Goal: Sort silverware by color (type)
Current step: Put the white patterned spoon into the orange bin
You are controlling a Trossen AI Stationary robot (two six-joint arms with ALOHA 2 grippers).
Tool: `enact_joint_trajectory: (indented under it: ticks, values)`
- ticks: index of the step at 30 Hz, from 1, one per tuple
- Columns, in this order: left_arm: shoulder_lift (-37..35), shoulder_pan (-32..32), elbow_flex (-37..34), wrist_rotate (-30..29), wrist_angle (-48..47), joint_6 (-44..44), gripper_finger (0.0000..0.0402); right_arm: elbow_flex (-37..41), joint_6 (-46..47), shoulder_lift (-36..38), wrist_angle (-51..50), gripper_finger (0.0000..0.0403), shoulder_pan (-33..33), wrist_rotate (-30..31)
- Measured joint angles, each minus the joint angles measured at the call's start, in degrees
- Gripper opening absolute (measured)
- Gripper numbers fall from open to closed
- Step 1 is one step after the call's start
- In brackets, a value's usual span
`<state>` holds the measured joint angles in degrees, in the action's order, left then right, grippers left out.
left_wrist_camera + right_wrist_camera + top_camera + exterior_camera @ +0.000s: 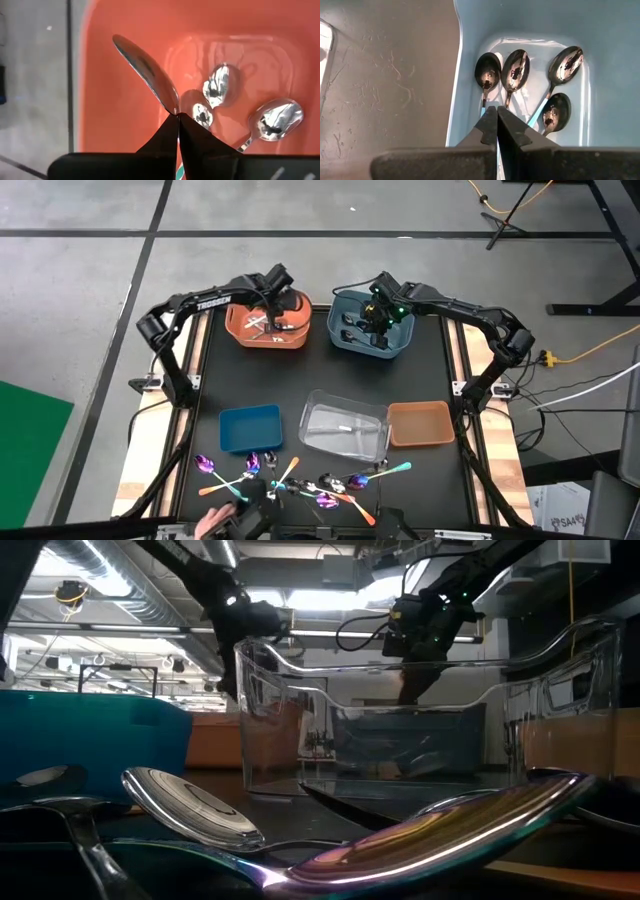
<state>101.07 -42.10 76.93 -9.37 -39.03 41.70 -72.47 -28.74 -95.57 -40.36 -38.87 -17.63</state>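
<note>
My left gripper (177, 116) is over the orange bin (268, 326) at the table's far side, shut on a plain silver spoon (147, 72). Three more silver spoons (216, 87) lie on that bin's floor. My right gripper (496, 109) hangs shut over the blue-grey bin (371, 324) beside it. Nothing shows between its fingers. Several dark-bowled spoons with teal handles (515, 70) lie in that bin. Loose silverware (300, 480), some of it iridescent purple-teal, lies along the table's near edge. My left gripper pinches the silver spoon between its two fingertips at the narrow end of the bowl (172, 107). The bowl sticks out beyond the fingertips, above the orange bin's floor. The handle is hidden behind the fingers, apart from a teal sliver low between them.
A blue tray (250, 427), a clear bin (345, 427) and a brown tray (420, 423) stand in a row nearer to the table's front. A person's hand (213, 522) shows at the near edge, by the loose silverware. Bare black tabletop lies between the two rows of bins.
</note>
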Motion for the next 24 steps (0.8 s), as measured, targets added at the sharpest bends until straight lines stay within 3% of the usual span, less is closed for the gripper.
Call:
enact_joint_trajectory:
  ticks: [7,24]
  values:
    - [4.71,-0.42,-0.03,0.04,0.02,5.61,0.0,0.0,0.0,0.0,0.0,0.0001,0.0,0.02]
    - [6.68,-0.42,-0.04,-0.35,0.11,5.34,0.001,0.0,0.0,0.0,0.02,0.0001,0.0,0.02]
